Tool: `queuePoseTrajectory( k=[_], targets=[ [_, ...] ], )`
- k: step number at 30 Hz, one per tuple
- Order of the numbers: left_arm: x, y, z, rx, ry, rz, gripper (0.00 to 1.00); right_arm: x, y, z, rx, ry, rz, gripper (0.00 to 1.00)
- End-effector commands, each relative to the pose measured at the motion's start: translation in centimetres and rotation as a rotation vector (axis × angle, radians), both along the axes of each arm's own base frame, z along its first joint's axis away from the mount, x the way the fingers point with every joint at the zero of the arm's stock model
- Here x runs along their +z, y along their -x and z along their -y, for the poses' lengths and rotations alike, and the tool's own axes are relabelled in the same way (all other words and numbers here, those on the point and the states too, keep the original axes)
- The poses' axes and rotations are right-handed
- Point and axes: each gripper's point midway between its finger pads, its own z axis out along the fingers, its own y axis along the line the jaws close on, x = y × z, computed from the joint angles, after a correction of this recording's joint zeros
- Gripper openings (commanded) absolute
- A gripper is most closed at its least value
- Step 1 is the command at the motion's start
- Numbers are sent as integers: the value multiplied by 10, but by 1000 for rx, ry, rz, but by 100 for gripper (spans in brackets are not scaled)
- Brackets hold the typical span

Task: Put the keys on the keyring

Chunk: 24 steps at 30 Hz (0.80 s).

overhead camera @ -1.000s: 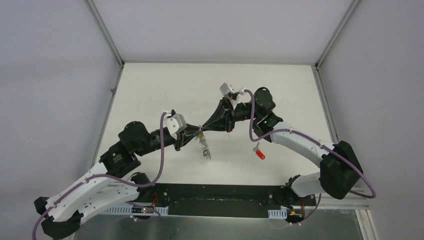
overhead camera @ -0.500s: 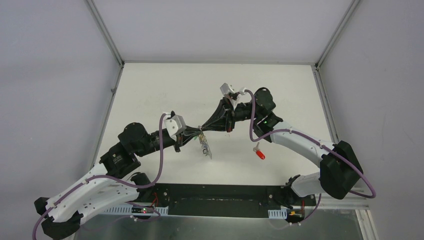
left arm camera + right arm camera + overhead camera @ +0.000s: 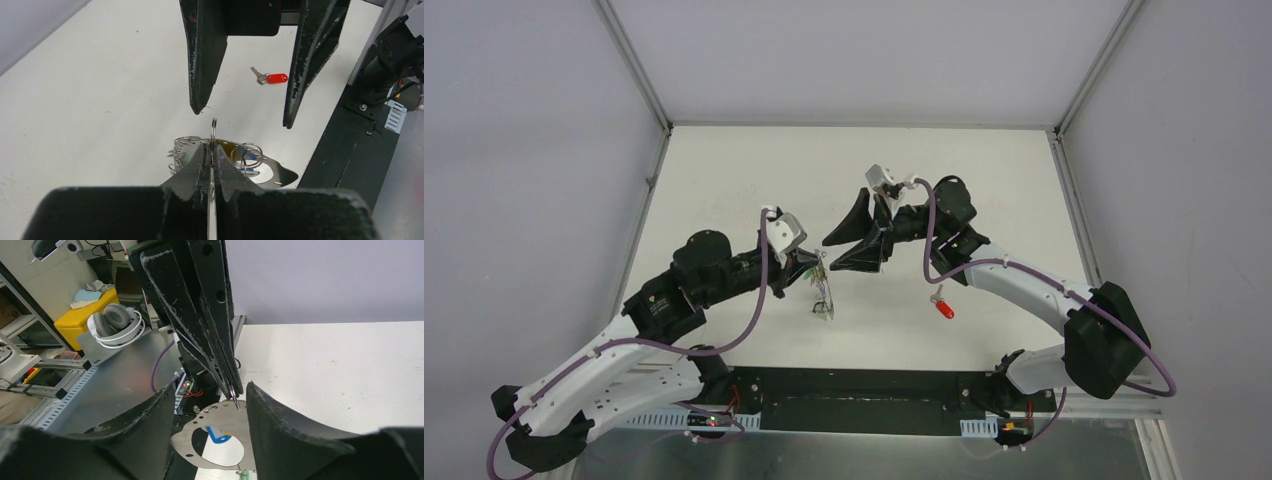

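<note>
My left gripper (image 3: 812, 272) (image 3: 212, 146) is shut on a small split ring (image 3: 213, 131) at the rim of the keyring (image 3: 272, 172), a flat grey metal hoop with holes. The hoop hangs under the fingers with more wire rings (image 3: 247, 155) and a blue tag (image 3: 218, 435). Seen from the top, this bundle (image 3: 824, 300) dangles well above the table. My right gripper (image 3: 831, 255) (image 3: 209, 388) stands open right in front of it, one finger on each side of the keyring (image 3: 200, 435), touching nothing. A key with a red head (image 3: 943, 307) (image 3: 272, 78) lies on the table to the right.
The white table (image 3: 724, 180) is walled at the back and both sides. The black base rail (image 3: 854, 400) runs along its near edge. Purple cables loop off both arms. Past the table edge, the right wrist view shows a shelf with headphones (image 3: 117, 322).
My right gripper has opened and let go of what it pinched. My left gripper has turned slightly with the keyring bundle, so the two grippers no longer touch.
</note>
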Motion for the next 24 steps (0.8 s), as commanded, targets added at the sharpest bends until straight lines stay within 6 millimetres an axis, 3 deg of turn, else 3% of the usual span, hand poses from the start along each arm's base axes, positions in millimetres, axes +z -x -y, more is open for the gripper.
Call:
queuePoseTrajectory(
  k=[1,15,24],
  targets=[
    [29,0,-1,19,15,-14,0,19,3,6,-28,-62,56,58],
    [28,9,0,-21,-251,-236,0,14,-13,1,-116,-40,24,61],
    [38,14,2,-65,-380,-323,0,17,-16,-4,-105,-57,20,50]
  ],
)
